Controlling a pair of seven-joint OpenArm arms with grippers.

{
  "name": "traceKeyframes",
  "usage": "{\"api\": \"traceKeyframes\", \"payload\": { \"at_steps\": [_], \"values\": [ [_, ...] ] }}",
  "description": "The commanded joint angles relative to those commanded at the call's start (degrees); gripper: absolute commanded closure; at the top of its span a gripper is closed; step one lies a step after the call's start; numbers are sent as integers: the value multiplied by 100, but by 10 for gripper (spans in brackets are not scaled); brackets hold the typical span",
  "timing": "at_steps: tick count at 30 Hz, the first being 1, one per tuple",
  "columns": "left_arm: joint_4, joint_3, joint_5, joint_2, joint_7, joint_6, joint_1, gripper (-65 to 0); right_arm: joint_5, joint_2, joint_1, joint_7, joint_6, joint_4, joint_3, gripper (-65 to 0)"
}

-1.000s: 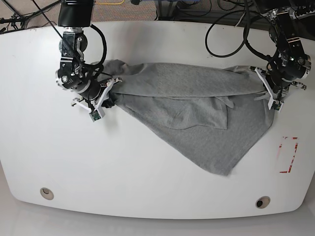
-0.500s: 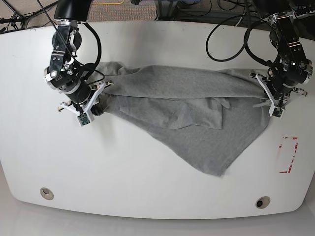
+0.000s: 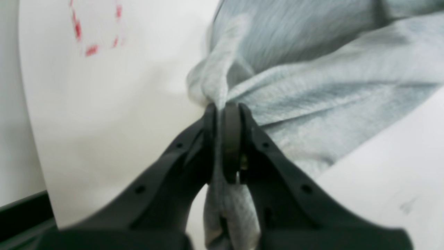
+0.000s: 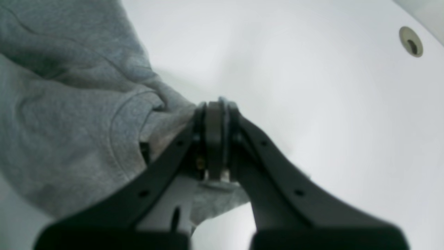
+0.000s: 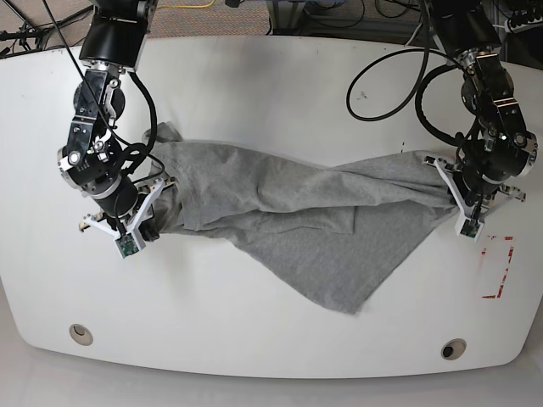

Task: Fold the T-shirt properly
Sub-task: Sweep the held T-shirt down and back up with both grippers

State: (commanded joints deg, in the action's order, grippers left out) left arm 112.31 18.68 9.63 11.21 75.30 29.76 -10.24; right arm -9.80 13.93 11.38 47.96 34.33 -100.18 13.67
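The heather-grey T-shirt [image 5: 297, 220] stretches across the white table between both arms, bunched and sagging to a point toward the near edge. At the base view's right, my left gripper [image 5: 456, 206] is shut on a pinched fold of the T-shirt [image 3: 312, 100]; in the left wrist view its black fingers [image 3: 230, 139] clamp the cloth. At the base view's left, my right gripper [image 5: 151, 227] is shut on the other end of the T-shirt [image 4: 69, 121], with cloth squeezed between its fingers [image 4: 215, 139]. No print or neck tag shows.
A red dashed rectangle [image 5: 497, 267] is marked on the table near the right edge, also seen as red dashes [image 3: 93, 31] in the left wrist view. Round holes sit at the near corners [image 5: 81, 333] [image 5: 452, 348]. Cables hang behind the table's far edge.
Both arms have drawn toward the near edge, carrying the T-shirt with them. The cloth now lies lower on the table and sags less far below the grippers.
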Motion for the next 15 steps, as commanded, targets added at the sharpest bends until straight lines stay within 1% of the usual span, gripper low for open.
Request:
{"api": "traceKeyframes", "payload": {
  "at_steps": [4, 8, 13, 15],
  "values": [
    [0, 0, -9, -105, 62, 0, -396, -10, 0, 9, 396, 0, 0, 237, -79, 0],
    [0, 0, -18, -141, 79, 0, -905, -10, -18, 193, 976, 0, 0, 475, -114, 0],
    [0, 0, -18, -141, 79, -9, -1600, -10, -9, 369, 1767, 0, 0, 870, -378, 0],
    [0, 0, -18, -141, 70, -9, -1916, -10, -35, 536, 2136, 0, 0, 1073, -457, 0]
  ]
}}
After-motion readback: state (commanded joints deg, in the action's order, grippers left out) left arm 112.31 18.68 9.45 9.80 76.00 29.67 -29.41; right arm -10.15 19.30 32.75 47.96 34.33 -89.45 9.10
